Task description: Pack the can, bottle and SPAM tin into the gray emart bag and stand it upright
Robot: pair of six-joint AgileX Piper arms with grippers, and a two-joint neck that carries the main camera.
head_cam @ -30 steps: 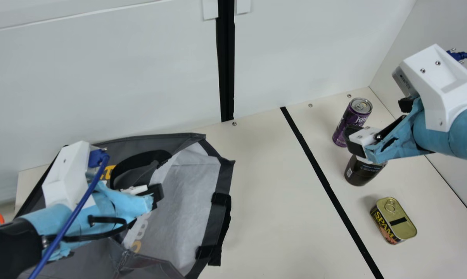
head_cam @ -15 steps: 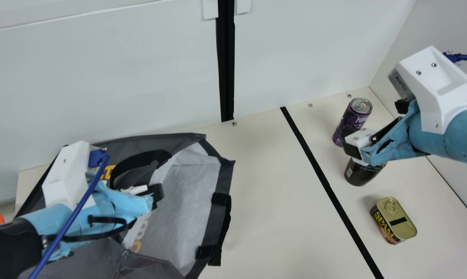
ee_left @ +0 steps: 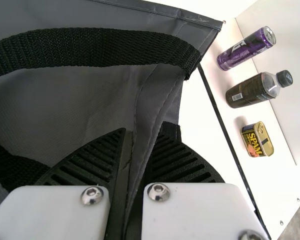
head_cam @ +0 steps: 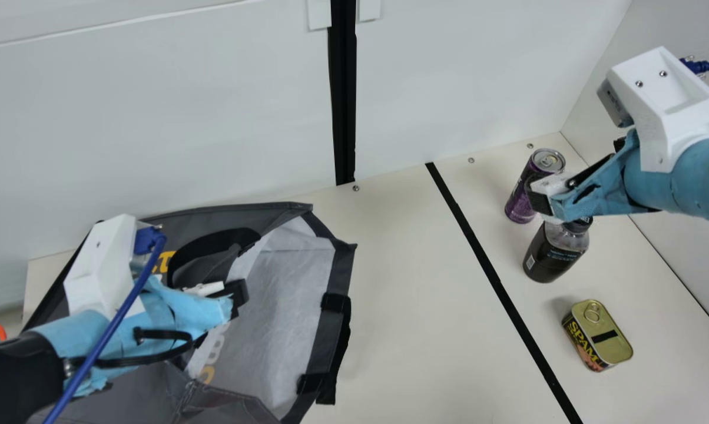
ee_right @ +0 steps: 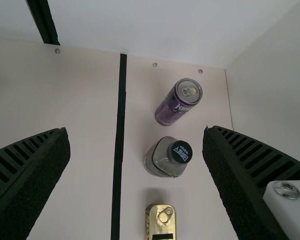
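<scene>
Slippage seemed the first risk: the left gripper (ee_left: pixel 141 135) had its fingers clenched on a fold of the gray emart bag (head_cam: pixel 341 268), and a weak pinch on such limp cloth could have let the mouth sag before anything went in. The right gripper (ee_right: pixel 135 128) hung over the bottle (head_cam: pixel 552 256), its fingers spread wide and grasping nothing. Both the bottle and the can (head_cam: pixel 522 194) stood upright on the table (head_cam: pixel 401 306), near each other, so a finger coming down off-center might have clipped the cap (a tall, narrow target, that one) or tipped the can behind. The SPAM tin (head_cam: pixel 602 338) sat on the bottle's other side, likely safer, though a toppled bottle could have rolled into it.
</scene>
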